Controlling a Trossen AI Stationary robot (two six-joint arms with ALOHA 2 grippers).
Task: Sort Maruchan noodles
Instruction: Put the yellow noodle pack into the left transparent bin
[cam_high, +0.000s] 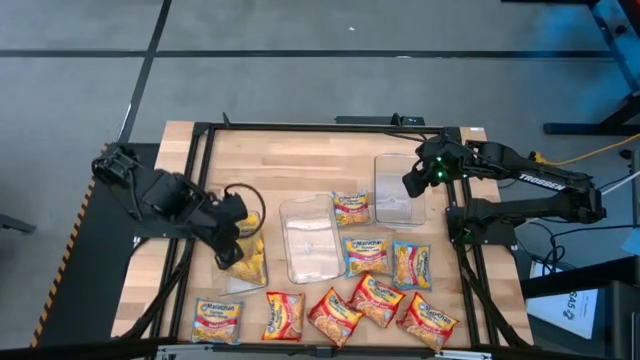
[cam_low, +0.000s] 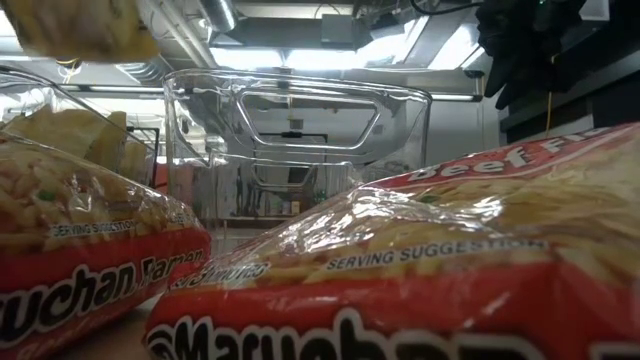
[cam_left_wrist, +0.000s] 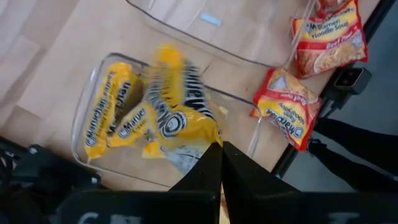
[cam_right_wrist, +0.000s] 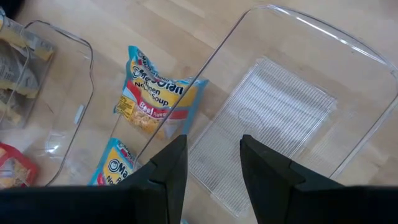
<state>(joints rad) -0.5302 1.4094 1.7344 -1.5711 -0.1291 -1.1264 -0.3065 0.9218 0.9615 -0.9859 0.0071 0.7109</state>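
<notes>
"SERVING SUGGESTION" on near red packet (cam_low: 420, 290), "TROSSEN" on right arm (cam_high: 545, 181)

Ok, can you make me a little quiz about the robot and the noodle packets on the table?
1. True or false: the left gripper holds a yellow plastic noodle packet above the left clear plastic tray.
2. The right gripper is open over what? A) a red packet B) the right clear plastic tray, with no packets inside C) the bare wooden table
3. Fill in: the yellow packets already in the left tray share their colour with the held one, namely ____.

Key: 1 true; 2 B; 3 yellow.
</notes>
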